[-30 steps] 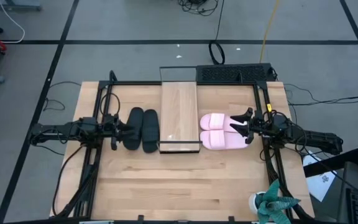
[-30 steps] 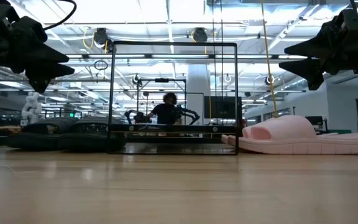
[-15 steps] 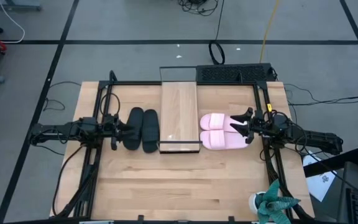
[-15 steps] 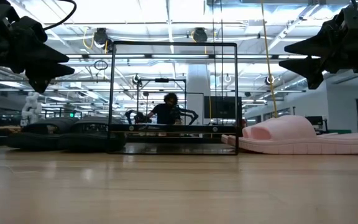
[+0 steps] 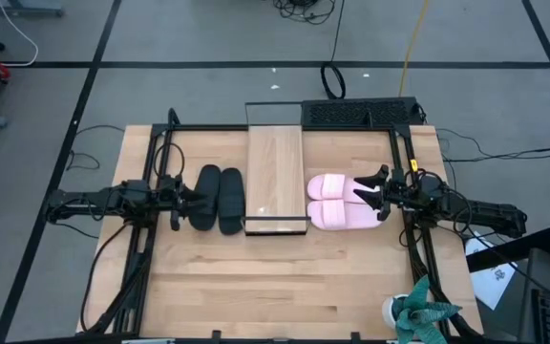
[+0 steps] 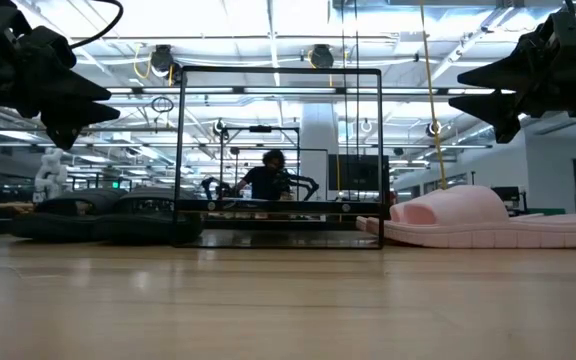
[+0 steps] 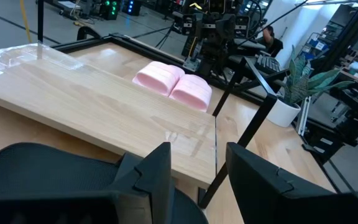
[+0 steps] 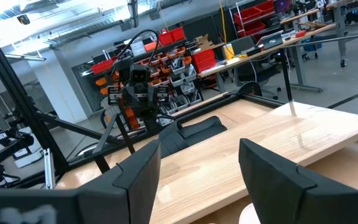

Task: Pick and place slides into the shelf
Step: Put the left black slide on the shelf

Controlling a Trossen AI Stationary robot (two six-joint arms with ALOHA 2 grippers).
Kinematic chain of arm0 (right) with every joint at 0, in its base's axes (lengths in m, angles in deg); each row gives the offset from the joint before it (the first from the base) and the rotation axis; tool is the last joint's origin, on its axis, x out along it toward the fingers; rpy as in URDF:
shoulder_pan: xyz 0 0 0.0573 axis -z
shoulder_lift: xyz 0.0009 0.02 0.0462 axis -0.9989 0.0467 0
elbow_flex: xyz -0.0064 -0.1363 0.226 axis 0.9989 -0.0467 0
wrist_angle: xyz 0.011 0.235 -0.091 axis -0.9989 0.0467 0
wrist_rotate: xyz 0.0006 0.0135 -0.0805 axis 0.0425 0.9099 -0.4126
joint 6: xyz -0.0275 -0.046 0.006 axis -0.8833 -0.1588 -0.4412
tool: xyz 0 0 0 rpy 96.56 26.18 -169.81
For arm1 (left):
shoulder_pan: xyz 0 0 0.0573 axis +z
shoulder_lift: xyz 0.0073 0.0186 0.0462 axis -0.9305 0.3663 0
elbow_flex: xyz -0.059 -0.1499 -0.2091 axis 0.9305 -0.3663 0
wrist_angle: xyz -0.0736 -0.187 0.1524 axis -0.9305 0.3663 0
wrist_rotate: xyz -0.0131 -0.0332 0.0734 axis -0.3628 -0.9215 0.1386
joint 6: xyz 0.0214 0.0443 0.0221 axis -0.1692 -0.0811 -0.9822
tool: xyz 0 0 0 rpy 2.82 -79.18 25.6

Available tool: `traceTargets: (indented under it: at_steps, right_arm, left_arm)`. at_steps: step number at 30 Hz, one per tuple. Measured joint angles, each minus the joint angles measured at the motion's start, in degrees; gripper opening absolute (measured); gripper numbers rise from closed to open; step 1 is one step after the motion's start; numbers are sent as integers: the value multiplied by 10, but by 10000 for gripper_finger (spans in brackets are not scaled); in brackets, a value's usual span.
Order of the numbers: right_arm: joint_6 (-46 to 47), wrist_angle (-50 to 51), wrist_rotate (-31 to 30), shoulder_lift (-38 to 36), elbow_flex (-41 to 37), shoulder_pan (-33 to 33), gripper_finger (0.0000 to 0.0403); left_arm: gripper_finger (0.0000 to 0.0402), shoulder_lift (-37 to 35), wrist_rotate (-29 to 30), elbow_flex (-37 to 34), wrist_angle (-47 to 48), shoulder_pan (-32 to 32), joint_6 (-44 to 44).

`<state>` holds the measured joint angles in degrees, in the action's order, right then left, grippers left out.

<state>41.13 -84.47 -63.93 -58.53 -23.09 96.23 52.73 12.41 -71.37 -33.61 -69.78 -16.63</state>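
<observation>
The shelf (image 5: pixel 275 180) is a light-wood board in a black frame (image 6: pixel 278 160) at the table's middle. Two black slides (image 5: pixel 220 199) lie side by side on the table to its left, soles down. Two pink slides (image 5: pixel 337 201) lie to its right the same way. My left gripper (image 5: pixel 187 198) hovers open above the black slides (image 7: pixel 36 168), pointing at the shelf board (image 7: pixel 86 99). My right gripper (image 5: pixel 375 191) hovers open above the pink slides' right ends (image 6: pixel 488 220). Both grippers (image 6: pixel 88 105) (image 6: pixel 468 88) are well clear of the slides.
Black arm-mount frames stand on the table at left (image 5: pixel 151 191) and right (image 5: pixel 411 191). A black box (image 5: pixel 359 113) sits at the far edge. A potted plant (image 5: pixel 418 311) is at the near right corner. A person (image 6: pixel 268 180) sits in the room beyond.
</observation>
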Motion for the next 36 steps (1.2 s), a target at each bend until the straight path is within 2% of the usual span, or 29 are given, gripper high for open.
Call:
traceTargets:
  at_steps: [13,18,25,30,36]
  right_arm:
    - [30,-57,0,0,0,0,208]
    - [30,-113,0,0,0,0,208]
    - [30,-205,0,0,-1,0,208]
    - [24,-248,0,0,-1,0,208]
    - [24,-267,-3,0,-1,0,208]
  left_arm:
    - [150,0,0,0,0,0,0]
    - [150,0,32,0,-11,0,3]
    - [150,0,54,0,-96,0,125]
    - [150,0,111,0,-173,0,140]
    - [150,0,114,0,-236,0,151]
